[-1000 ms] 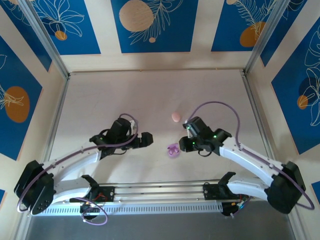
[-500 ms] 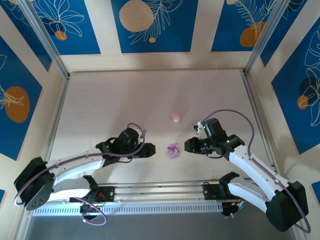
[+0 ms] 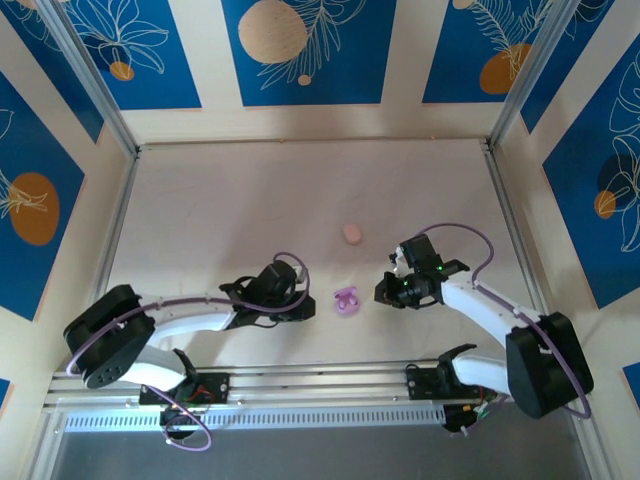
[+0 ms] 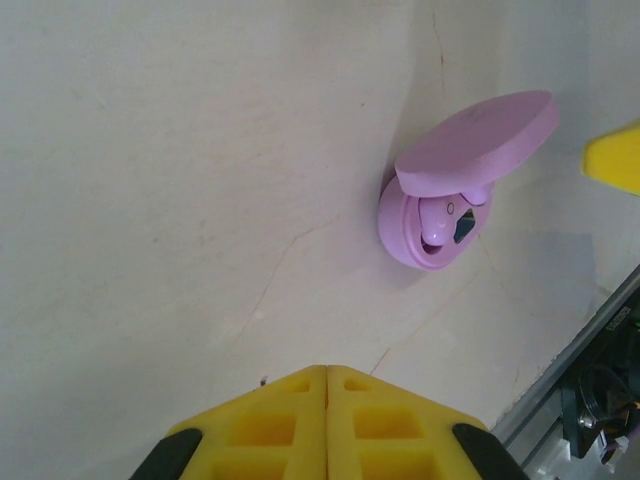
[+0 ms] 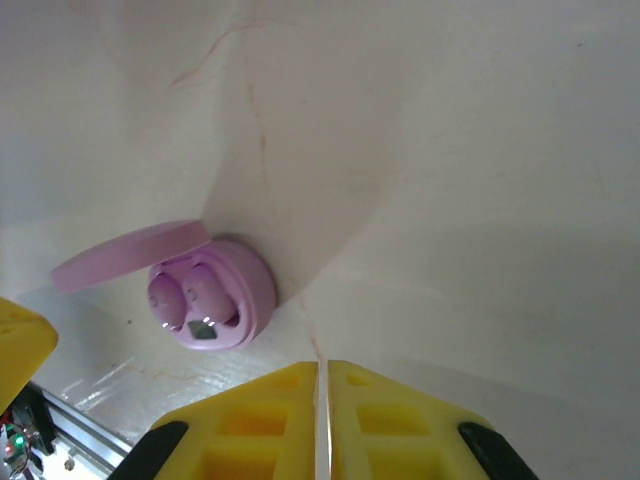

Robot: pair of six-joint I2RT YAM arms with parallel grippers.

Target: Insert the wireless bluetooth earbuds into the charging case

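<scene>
Pale, scuffed surface [image 3: 230, 200] is enclosed by blue patterned wall panels [image 3: 303, 50].

**End effectors.** The left end effector [image 4: 326, 372] is fully closed, yellow pads pressed together, with nothing between them. The right end effector [image 5: 320, 368] is likewise closed and empty. In the top view the left end effector [image 3: 305, 308] and the right end effector [image 3: 383, 290] are placed on either side of the purple charging case [image 3: 346, 300], each near it but apart from it.

**Task item.** The purple charging case [image 5: 215, 300] rests on the surface with its lid [image 5: 130, 255] raised. Two purple earbuds [image 5: 200, 290] are seated side by side in its wells.

**Step in hand.** Insertion into the purple case is judged complete. The next move is judged to call for the lid to be pressed down, or for the pink case [image 3: 352, 234], lying shut farther out on the surface, to be addressed. Either end effector would have to be opened before anything is grasped.

**View comparison.** Both seated buds are resolved in the right wrist view. In the left wrist view the lid [image 4: 480, 135] overhangs the wells and one bud [image 4: 437, 215] is made out. The pink case and the spacing of the arms are given by the top view, where the contents of the purple case are too small to be resolved.
</scene>
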